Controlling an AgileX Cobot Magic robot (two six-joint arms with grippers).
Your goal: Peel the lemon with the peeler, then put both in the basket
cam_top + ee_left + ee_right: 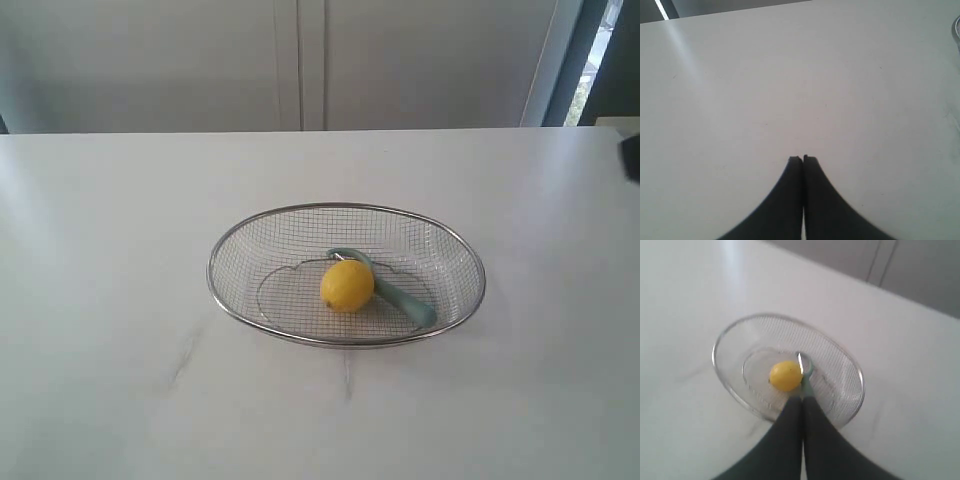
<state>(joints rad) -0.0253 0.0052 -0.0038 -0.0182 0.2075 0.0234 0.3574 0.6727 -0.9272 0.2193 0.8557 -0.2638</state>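
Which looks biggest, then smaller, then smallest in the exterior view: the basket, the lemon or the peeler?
1. basket, by far the largest.
2. peeler, long but thin, its head partly hidden.
3. lemon, shorter than the peeler, though rounder.

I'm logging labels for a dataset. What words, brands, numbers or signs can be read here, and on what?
None: no text, brand, number or sign shows on the lemon, the peeler, the basket or the table in any view.
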